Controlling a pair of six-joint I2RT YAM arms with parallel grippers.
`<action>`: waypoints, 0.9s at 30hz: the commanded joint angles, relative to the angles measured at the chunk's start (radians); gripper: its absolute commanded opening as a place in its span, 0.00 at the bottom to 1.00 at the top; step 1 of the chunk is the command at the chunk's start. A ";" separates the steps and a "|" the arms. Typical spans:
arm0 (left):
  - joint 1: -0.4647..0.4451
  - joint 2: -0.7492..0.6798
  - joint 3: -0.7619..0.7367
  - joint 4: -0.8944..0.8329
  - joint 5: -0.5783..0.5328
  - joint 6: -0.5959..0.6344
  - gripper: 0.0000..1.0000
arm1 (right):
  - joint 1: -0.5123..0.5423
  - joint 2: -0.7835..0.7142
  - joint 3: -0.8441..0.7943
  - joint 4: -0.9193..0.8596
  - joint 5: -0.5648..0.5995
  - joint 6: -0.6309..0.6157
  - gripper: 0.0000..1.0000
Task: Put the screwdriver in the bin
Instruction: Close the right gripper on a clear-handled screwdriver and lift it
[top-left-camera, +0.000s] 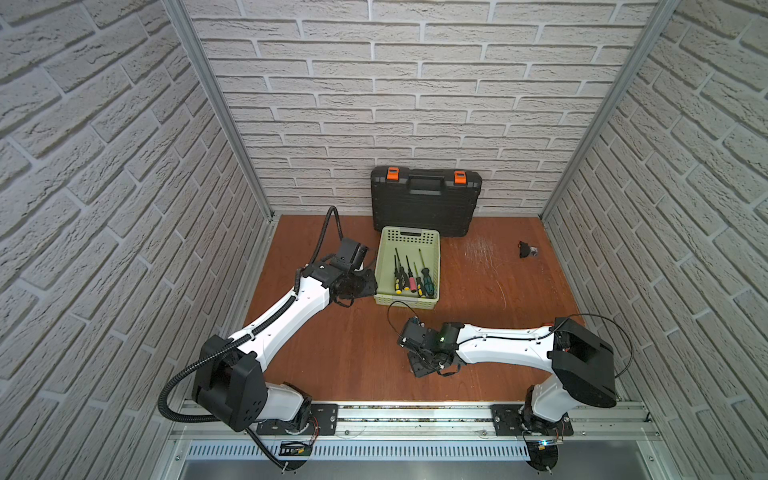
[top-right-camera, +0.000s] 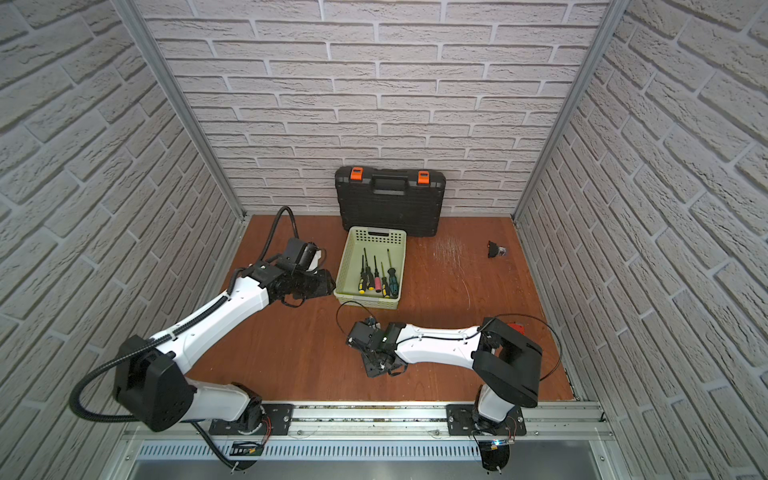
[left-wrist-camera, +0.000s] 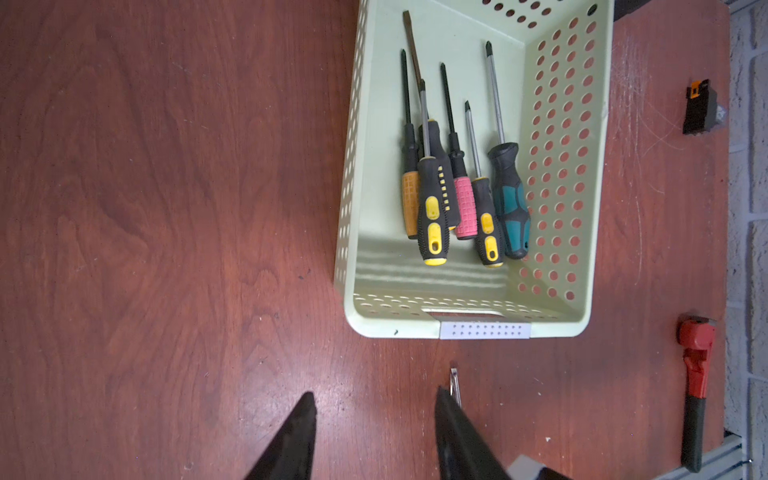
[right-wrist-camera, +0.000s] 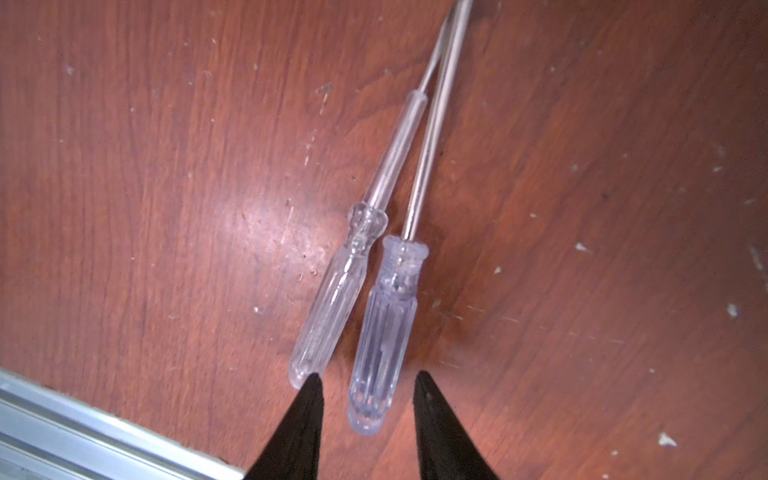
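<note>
Green bin (left-wrist-camera: 395, 328) holds six screwdrivers (left-wrist-camera: 512, 203); clear pair (right-wrist-camera: 384, 345) outside.

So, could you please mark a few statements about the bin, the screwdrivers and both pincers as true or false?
1. Two clear-handled screwdrivers lie on the table, outside the bin. True.
2. The bin is empty. False: several coloured-handled screwdrivers lie in it.
3. The left pincer holds a screwdriver. False: it is open and empty.
4. The right pincer stands open astride one clear handle. True.
5. The black tool case lies open. False: it stands shut at the back wall.
</note>
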 joint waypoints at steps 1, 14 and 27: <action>0.012 -0.024 -0.017 0.043 0.009 -0.006 0.48 | 0.006 0.016 -0.013 0.005 0.030 0.014 0.36; 0.021 -0.031 -0.023 0.047 0.013 -0.016 0.48 | 0.006 0.091 0.007 0.030 0.052 0.012 0.28; 0.035 -0.037 -0.023 0.045 0.017 -0.021 0.48 | 0.005 0.028 -0.004 -0.031 0.110 0.025 0.06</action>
